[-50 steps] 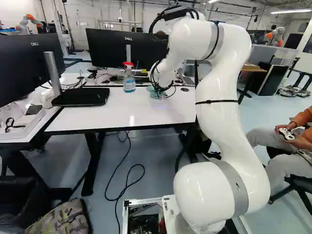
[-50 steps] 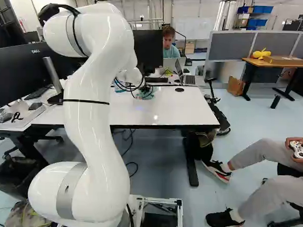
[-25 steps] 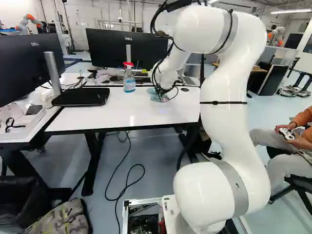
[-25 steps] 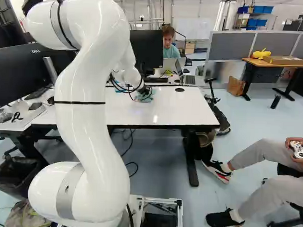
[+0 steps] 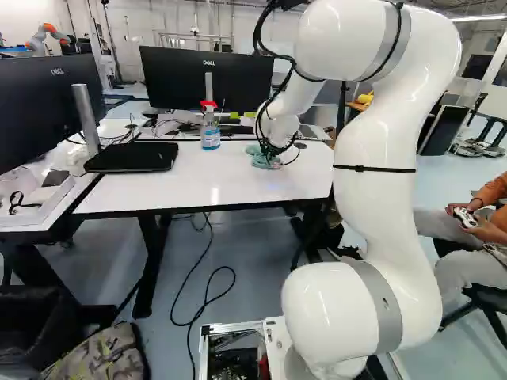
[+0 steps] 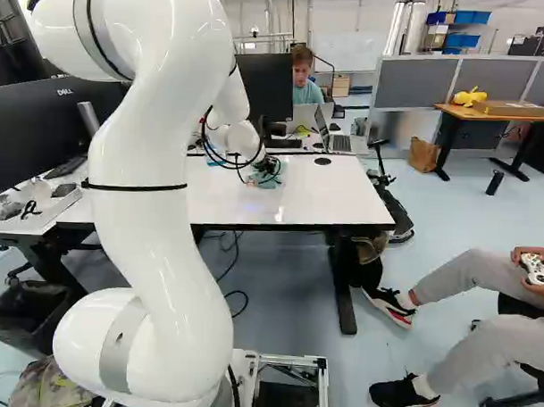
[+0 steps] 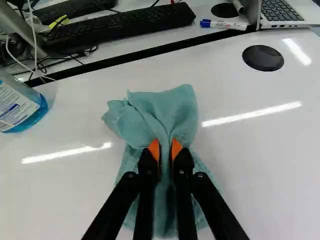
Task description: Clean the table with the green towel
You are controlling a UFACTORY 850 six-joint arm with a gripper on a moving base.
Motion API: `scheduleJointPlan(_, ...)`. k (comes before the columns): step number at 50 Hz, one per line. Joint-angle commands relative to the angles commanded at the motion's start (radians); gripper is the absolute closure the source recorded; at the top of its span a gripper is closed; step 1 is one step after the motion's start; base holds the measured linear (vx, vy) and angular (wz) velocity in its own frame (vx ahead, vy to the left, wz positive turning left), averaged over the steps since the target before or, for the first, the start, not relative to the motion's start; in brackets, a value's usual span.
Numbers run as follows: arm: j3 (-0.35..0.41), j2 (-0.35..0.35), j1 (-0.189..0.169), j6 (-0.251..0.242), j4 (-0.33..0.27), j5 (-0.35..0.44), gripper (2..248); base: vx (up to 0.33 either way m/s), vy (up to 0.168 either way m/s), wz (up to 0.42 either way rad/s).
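Observation:
My gripper [image 5: 273,150] is down at the white table [image 5: 198,186], right of the spray bottle [image 5: 210,131] in the left base view. In the wrist view the gripper [image 7: 166,149] is shut on the green towel [image 7: 162,112], a fold of cloth pinched between both orange pads. Bunched cloth spreads ahead of the fingers and beneath them onto the tabletop. The towel's far side under the fingers is hidden.
Monitors [image 5: 207,77] stand behind and at the left of the table, with a black stand base [image 5: 131,157] on it. Past its back edge lie a keyboard [image 7: 125,27], a marker [image 7: 223,24] and a laptop. A seated person holds a controller at the right.
My arm has swung to the right in the left base view and drawn slightly nearer, the gripped towel sliding with it across the tabletop. The base has not moved.

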Motion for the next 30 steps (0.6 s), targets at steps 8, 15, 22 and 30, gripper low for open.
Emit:
scheduleJointPlan(8,0.002,0.006,-0.001,0.0,0.0,0.0,202,0.0,0.0,0.0)
scheduleJointPlan(15,0.007,0.022,0.001,0.0,0.0,0.0,202,0.0,0.0,0.0)
scheduleJointPlan(22,0.025,0.051,0.013,0.0,0.0,0.0,202,0.0,0.0,0.0)
scheduleJointPlan(30,0.054,0.091,0.033,0.0,0.0,0.0,202,0.0,0.0,0.0)
